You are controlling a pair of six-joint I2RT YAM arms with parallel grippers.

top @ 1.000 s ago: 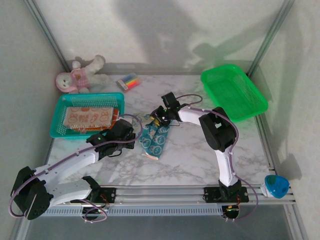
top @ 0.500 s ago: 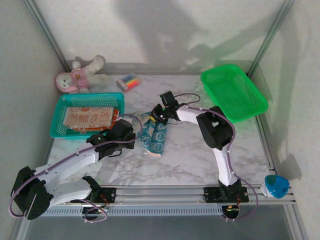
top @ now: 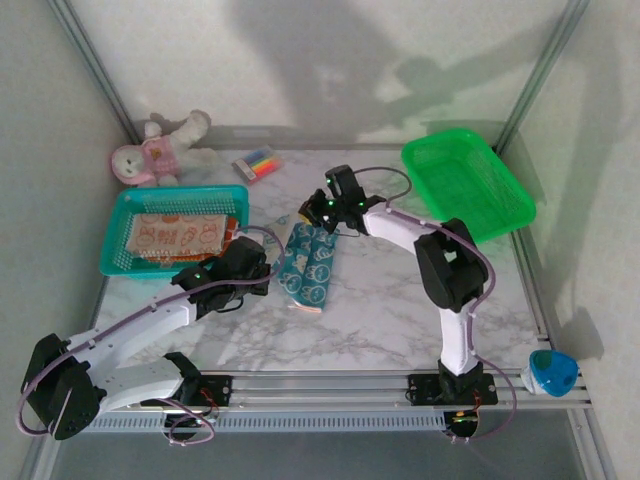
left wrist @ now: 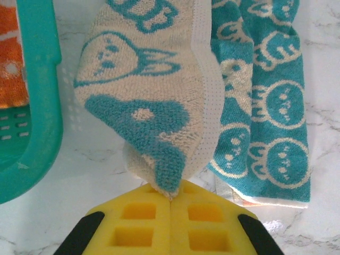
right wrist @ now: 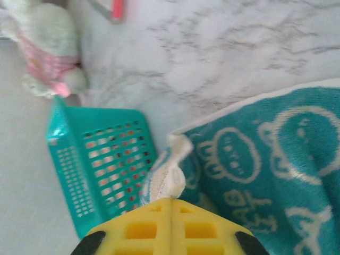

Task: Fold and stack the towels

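- Teal bunny towel [top: 311, 264] lies as a long strip on the marble table [top: 400, 310], mid-table between the two arms and just right of the teal basket [top: 120, 262].
- Left gripper [left wrist: 171, 196]: yellow pads clenched on the near corner of the towel. The corner is raised and curled over, with the pale reverse side showing.
- Right gripper [right wrist: 171, 201]: pads pressed together on a bunched bit of the towel's far edge, at the end toward the plush toy [top: 150, 155].
- Folded towels [top: 180, 232] with orange and peach prints sit flat in the teal basket, so the stack looks started. The green basket [top: 520, 195] is far right.
- Step in hand, my read: a fold of the teal towel, with both ends of one long edge pinched.
- To do it well:
  - Raise both grippers evenly, just enough for the edge to clear the cloth beneath.
  - Keep the held edge lightly taut between them so there is no sag or twist in the middle.
  - Sweep across together and lay the edge on the opposite edge, corner to corner.
  - Let go only once the cloth is down.
- Risk: the left pinch is on the very tip of the corner, so a hard pull may slip it out.
- Risk: the basket wall is just beside the left corner, so keep the lift clear of it.
- The right grip looks bunched, so expect a wrinkle at that end and smooth it before stacking.
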